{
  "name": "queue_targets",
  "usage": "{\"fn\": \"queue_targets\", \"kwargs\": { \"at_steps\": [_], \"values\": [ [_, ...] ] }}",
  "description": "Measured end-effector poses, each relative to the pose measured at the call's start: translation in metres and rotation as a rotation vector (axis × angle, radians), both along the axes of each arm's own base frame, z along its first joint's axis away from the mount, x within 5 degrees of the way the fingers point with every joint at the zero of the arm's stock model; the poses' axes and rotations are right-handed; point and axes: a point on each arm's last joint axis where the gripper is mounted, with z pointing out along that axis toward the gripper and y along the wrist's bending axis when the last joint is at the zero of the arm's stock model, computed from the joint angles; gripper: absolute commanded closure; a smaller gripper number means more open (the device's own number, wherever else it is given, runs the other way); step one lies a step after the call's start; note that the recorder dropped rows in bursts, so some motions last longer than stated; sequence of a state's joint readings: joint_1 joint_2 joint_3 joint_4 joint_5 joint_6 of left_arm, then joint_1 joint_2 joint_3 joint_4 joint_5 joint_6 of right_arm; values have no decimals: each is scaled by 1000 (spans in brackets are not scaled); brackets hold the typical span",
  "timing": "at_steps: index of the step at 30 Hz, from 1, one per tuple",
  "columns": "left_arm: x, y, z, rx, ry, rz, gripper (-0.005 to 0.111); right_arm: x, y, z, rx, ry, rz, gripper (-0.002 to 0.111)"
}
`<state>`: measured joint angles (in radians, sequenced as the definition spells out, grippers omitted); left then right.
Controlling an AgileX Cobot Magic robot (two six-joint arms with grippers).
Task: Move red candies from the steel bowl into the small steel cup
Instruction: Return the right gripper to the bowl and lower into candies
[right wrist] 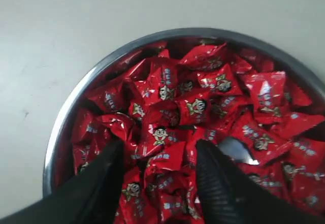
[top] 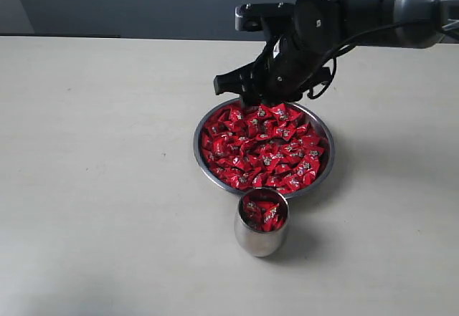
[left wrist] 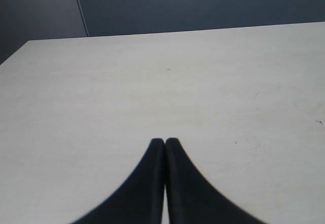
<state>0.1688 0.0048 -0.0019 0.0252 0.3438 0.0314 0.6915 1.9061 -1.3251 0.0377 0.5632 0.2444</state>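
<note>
Closest to you in the exterior view stands the small steel cup [top: 261, 224], upright on the pale table [top: 107, 187] and already holding several red candies [top: 263, 213] up near its mouth. Just behind it, almost touching its rim, sits the steel bowl [top: 203, 165], heaped with red candies [top: 262, 147] nearly from edge to edge. Over the far side of that bowl you have the right gripper [top: 247, 95], angled down at the pile from the dark arm [top: 373, 8] that reaches in from the upper right. In the right wrist view its jaws stand well apart [right wrist: 158, 148], each black finger [right wrist: 216, 178] well above the wrappers with a few candies [right wrist: 203, 107] showing in the gap between them; nothing is pinched. The tips are not pressed into the heap but hang clear above it. A small patch of bare steel shows through the candies beside one finger, and the bowl's rim [right wrist: 66, 117] curves round the pile. The left gripper [left wrist: 165, 142] shows only in its own wrist view: its two dark fingertips meet, jaws closed on nothing, above bare table [left wrist: 152, 82]. Beyond the table's far edge rises a dark blue-grey wall [top: 143, 1].
</note>
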Motion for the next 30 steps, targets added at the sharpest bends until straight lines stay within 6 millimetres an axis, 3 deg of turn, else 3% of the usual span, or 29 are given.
{"fn": "queue_targets", "kwargs": {
  "at_steps": [9, 17, 21, 30],
  "values": [
    [0, 0, 0, 0, 0, 0, 106, 0, 10, -32, 56, 194, -137, 64],
    [0, 0, 0, 0, 0, 0, 106, -3, 9, -35, 76, 274, -271, 64],
    [0, 0, 0, 0, 0, 0, 106, -3, 9, -35, 127, 333, -437, 64],
    [0, 0, 0, 0, 0, 0, 106, 3, 4, -35, 127, 293, -565, 68]
  ]
}}
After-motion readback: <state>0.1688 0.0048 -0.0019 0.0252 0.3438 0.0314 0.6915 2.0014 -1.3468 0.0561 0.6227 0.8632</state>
